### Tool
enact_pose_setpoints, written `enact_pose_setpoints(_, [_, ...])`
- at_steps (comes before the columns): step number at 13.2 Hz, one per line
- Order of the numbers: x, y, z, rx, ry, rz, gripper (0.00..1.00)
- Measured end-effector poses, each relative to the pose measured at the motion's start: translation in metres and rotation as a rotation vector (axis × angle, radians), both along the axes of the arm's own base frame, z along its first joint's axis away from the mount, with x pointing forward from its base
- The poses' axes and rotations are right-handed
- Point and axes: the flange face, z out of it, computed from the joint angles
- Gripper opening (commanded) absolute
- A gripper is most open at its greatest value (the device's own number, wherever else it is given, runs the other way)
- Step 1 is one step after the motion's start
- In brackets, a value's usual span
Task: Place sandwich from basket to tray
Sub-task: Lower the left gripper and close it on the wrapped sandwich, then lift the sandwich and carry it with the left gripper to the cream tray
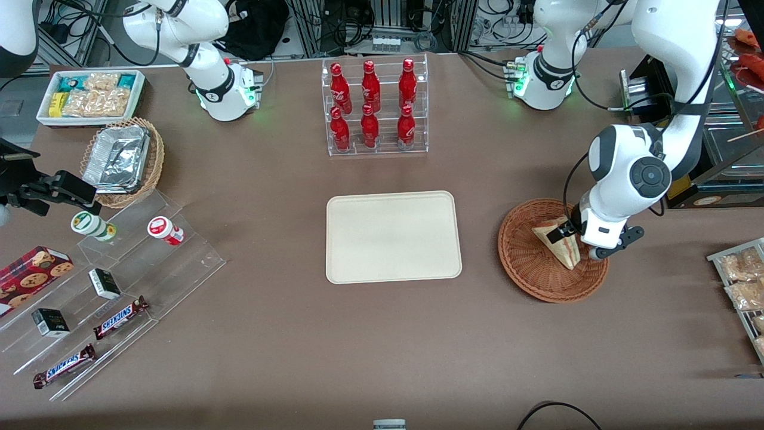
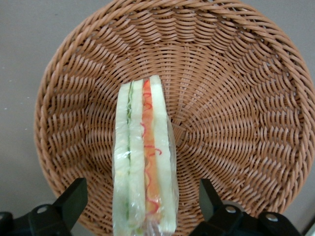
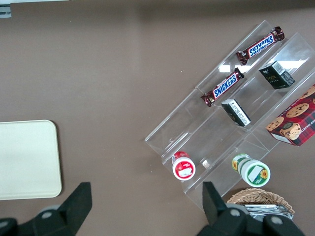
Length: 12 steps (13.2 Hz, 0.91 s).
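The tray [image 1: 394, 237] lies bare at mid-table. Toward the working arm's end, the sandwich [image 2: 144, 162] stands on edge in the basket [image 2: 236, 98]. The end effector [image 2: 142, 201] straddles it, fingers [image 2: 74, 196] apart. Lower squarely, then close on the bread faces gently to avoid crushing.
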Motion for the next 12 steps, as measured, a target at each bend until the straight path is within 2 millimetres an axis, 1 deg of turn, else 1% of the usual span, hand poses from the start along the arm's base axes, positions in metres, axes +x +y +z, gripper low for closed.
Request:
enact_pose_setpoints(1, [0.000, 0.000, -0.006, -0.001, 0.004, 0.001, 0.99])
enact_pose_setpoints(2, [0.000, 0.000, -0.011, -0.002, 0.009, 0.002, 0.92])
enact_pose_setpoints(4, [-0.001, -0.001, -0.020, -0.004, 0.018, 0.003, 0.36])
enact_pose_setpoints(5, [-0.001, -0.003, -0.023, -0.004, 0.020, 0.003, 0.19])
enact_pose_setpoints(6, [-0.001, -0.007, -0.024, -0.004, 0.020, 0.004, 0.11])
enact_pose_setpoints(7, [-0.002, -0.009, -0.024, -0.004, 0.021, -0.001, 0.09])
enact_pose_setpoints(10, [0.000, -0.018, -0.020, -0.004, 0.012, -0.014, 0.07])
enact_pose_setpoints(11, [0.002, -0.020, -0.014, -0.003, 0.012, -0.017, 0.07])
enact_pose_setpoints(12, [0.006, -0.021, -0.002, 0.002, 0.030, -0.018, 0.07])
